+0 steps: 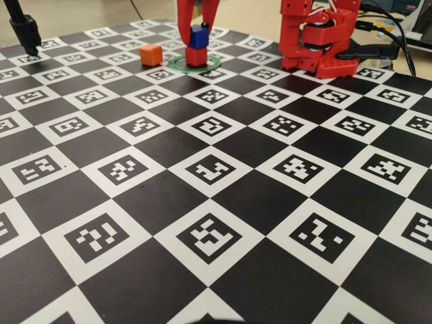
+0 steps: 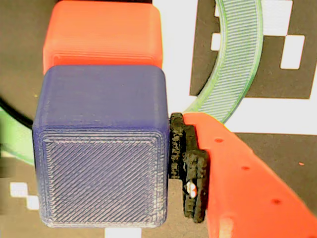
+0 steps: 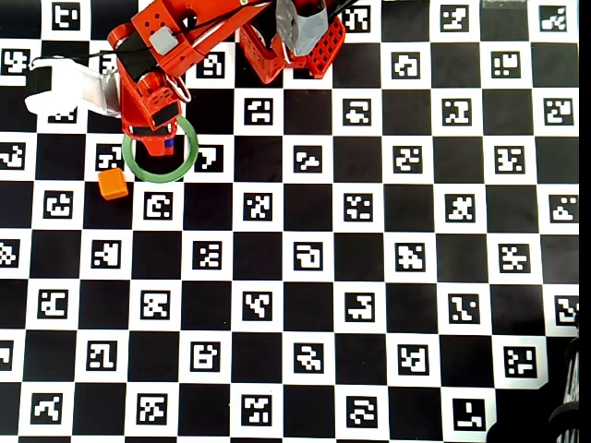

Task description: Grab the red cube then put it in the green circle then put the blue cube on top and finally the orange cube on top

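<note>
The green circle lies flat on the checkered marker board near its far edge in the fixed view; inside it stands the red cube, and the blue cube sits directly on top of the red one, the two forming a short upright stack. In the wrist view the blue cube fills the left half of the picture with the red cube showing beyond it, slightly offset; an arc of the green circle curves past at upper right.

The gripper hangs over the stack with a red finger on either side of the blue cube; in the wrist view the dark pad of one finger lies against the cube's right face, while the opposite finger is out of that picture; whether the fingers actually clamp the cube or merely flank it cannot be told.

The orange cube rests on the board outside the circle, just to its left in the fixed view; in the overhead view the orange cube lies below and left of the green circle, close to it but not touching; the arm covers most of the circle's contents there.
</note>
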{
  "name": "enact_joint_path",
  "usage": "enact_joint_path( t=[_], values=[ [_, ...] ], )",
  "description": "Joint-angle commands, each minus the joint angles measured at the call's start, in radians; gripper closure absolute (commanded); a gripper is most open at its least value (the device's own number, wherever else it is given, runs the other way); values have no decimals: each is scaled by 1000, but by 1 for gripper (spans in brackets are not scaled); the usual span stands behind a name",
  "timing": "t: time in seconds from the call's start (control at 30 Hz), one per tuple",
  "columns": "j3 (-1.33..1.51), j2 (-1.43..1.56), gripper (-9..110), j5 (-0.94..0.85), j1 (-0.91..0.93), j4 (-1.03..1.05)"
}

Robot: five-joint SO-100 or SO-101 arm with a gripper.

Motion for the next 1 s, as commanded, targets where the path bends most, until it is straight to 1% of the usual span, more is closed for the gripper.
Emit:
enact_joint_path(
  t=[0.0,0.13,0.4,0.57,0.97],
  values=[
    [-11,15,65,8,11,-17],
    [-9,17,58,11,12,-17],
    [-14,28,58,17,18,-12],
    [-49,43,58,20,21,32],
    [-265,55,58,35,32,181]
  ],
)
